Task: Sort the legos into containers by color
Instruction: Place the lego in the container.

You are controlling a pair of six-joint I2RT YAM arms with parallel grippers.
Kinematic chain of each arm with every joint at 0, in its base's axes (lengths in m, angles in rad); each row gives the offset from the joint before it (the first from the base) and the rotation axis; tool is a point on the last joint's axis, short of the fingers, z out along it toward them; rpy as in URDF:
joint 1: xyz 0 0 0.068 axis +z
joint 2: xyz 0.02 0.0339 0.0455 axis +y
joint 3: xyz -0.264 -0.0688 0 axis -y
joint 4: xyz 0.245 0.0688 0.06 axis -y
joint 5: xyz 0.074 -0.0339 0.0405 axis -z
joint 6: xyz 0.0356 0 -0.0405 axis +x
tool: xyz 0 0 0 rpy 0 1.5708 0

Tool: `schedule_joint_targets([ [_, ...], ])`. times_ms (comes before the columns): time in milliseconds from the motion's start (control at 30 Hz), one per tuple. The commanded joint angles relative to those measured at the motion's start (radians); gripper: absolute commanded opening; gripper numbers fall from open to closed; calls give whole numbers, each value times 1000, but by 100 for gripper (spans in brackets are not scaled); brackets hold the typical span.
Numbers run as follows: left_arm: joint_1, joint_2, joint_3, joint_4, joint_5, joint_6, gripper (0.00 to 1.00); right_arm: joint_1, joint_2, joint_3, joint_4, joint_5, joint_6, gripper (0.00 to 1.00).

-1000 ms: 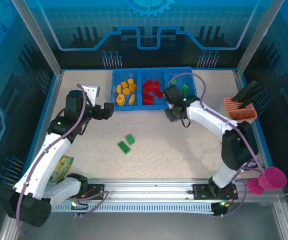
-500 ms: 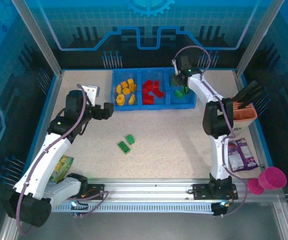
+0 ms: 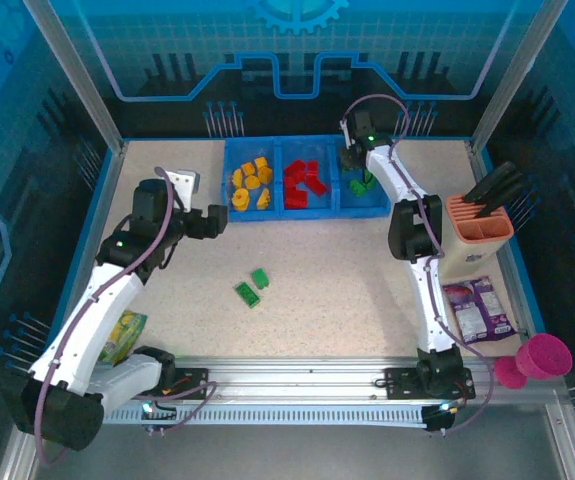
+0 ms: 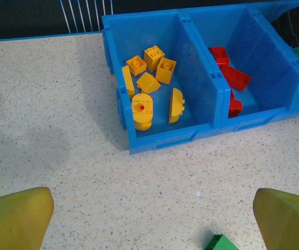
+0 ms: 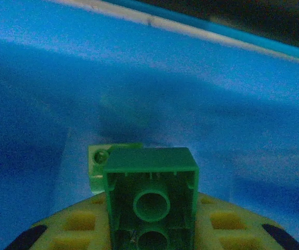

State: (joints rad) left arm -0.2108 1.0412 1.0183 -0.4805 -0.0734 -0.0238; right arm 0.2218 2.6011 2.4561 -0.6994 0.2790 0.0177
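The blue tray [image 3: 302,205] holds the containers side by side: yellow legos [image 3: 250,185] on the left, red legos [image 3: 303,183] in the middle, green ones [image 3: 363,184] on the right. My right gripper [image 3: 351,158] hangs over the right compartment, shut on a green brick [image 5: 152,192] whose hollow underside faces the camera. A paler green brick [image 5: 97,162] lies just behind it on the blue floor. Two green legos [image 3: 253,286] lie on the table. My left gripper [image 3: 213,222] stands open in front of the tray; one green brick [image 4: 221,243] shows near its right finger [image 4: 287,219].
A salmon holder with black tools [image 3: 479,220] stands at the right edge. A purple snack packet [image 3: 477,308] and a pink cup [image 3: 542,355] lie near the right arm's base. Another packet [image 3: 122,335] lies at the front left.
My right arm has swung from the front edge of the tray back and down over the right compartment, carrying the green brick. The left arm has stayed still.
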Motion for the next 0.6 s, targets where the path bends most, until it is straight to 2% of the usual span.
schedule_joint_targets([
  [0, 16, 13, 21, 11, 17, -5, 99, -19, 12, 27, -17, -7, -7, 31],
  [267, 17, 39, 29, 6, 37, -5, 99, -27, 1, 26, -24, 4, -16, 36],
  [567, 19, 34, 29, 3, 35, -7, 99, -31, -10, 29, -32, 10, -25, 48],
])
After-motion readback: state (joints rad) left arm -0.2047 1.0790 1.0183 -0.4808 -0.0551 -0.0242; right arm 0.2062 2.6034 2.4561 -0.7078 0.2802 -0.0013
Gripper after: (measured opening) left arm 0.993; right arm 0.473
